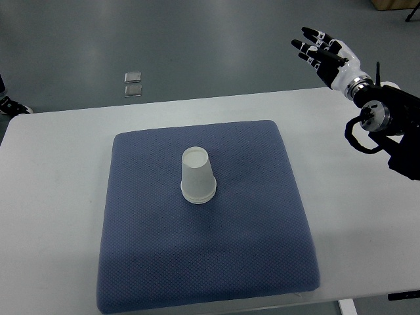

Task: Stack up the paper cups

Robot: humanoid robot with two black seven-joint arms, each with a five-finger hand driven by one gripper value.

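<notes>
Raised at the upper right of the view, the right hand [325, 54] is hanging above the far right corner of the table [52, 164], with its arm coming in from the right edge. Its fingers [310, 46] are stretching out nearly straight and lying close beside each other, pointing to the upper left. It is holding nothing, and it is staying well apart from the cup.

On the white table a dark blue cushion [216, 262] is lying and is covering most of the middle. One paper cup [197, 174] is standing on this cushion, a little left of its centre and toward the far half. The cup is sitting upside down, with the wide rim resting on the fabric and the smaller flat base facing up. It is looking upright, not tilted. Whether it is a single cup or several cups already put one over another, I cannot tell.

Beyond the far edge of the table, on the grey floor [216, 39], two small pale square things [133, 84] are lying close together.
</notes>
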